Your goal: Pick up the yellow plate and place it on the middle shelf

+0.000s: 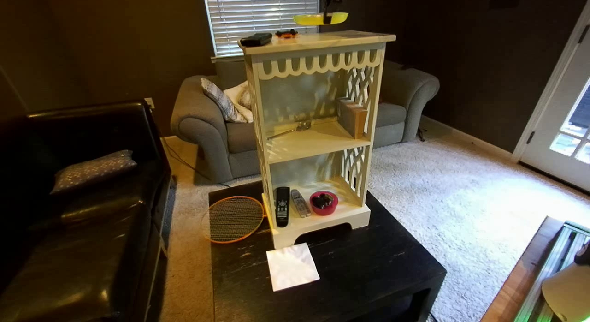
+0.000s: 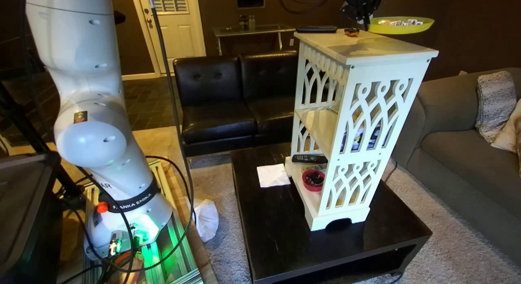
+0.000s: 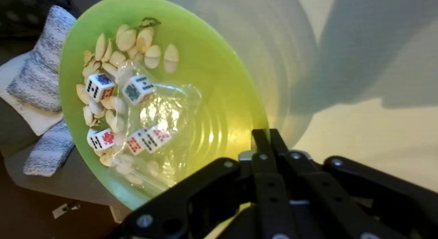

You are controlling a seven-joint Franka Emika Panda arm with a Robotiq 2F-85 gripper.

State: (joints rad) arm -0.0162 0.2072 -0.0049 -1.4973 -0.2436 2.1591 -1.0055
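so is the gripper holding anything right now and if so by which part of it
The yellow plate, pinched by the gripper at its rim.

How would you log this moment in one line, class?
tool: gripping yellow plate by edge; plate: aloft near top board, carrying dice; middle shelf: plate not placed

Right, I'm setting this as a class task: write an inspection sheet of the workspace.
Surface: dark table, bearing the cream shelf unit and a white sheet.
Job's things: yellow plate, carrying seeds, dice and clear plastic, held higher than the unit's top board; middle shelf, bearing a box and a slim silvery item.
Clutter: black remote, grey remote and red bowl on the lowest tier; dark object and small orange item on top; orange racket beside the unit.
Hand: closed on the plate's rim.
Cables: black cables looping by the robot's base.
Surroundings: grey sofa, black couch, window blinds.
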